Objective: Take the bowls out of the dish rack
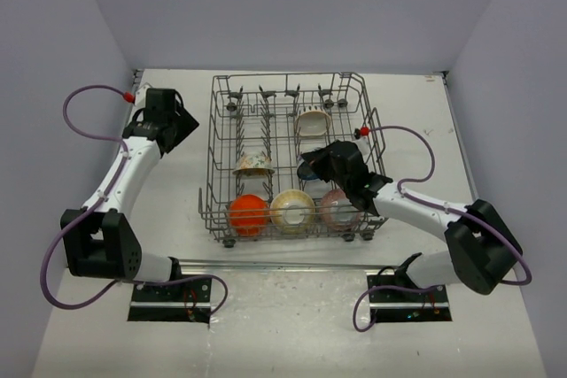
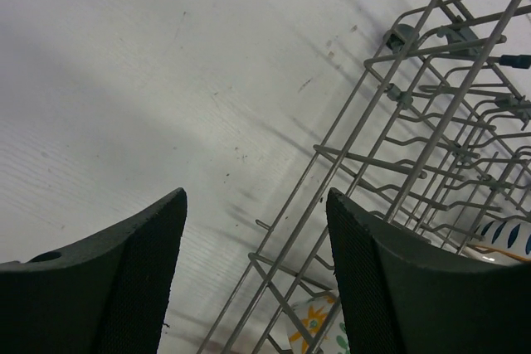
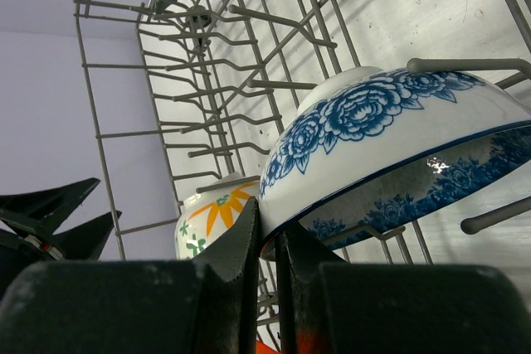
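**White table (image 1: pixel 292 325), pale walls (image 1: pixel 292 6): blue bowl (image 3: pixel 390 138) pinched, none out yet**

The table is matte and plain, and the grey wire rack (image 1: pixel 213 157) stands in its middle. I read this as the first lift, since every bowl I can see lies inside the rack.

My right end effector (image 3: pixel 270 223) has its fingers nearly together, clamped on the thin rim of the blue bowl. The bowl rests tilted, mouth down, on the tines mid-rack. Its glaze looks glossy and slick, so next I'd want a slow lift straight up. That lift has to clear the tines and the floral bowl (image 3: pixel 211 213) just beside it before I swing out to the table.

My left end effector (image 2: pixel 257 205) is spread wide and empty, over bare table left of the rack.

Along the near row sit the orange bowl (image 1: pixel 249 213), cream bowl (image 1: pixel 292 210) and pink bowl (image 1: pixel 337 208), all smooth and round.
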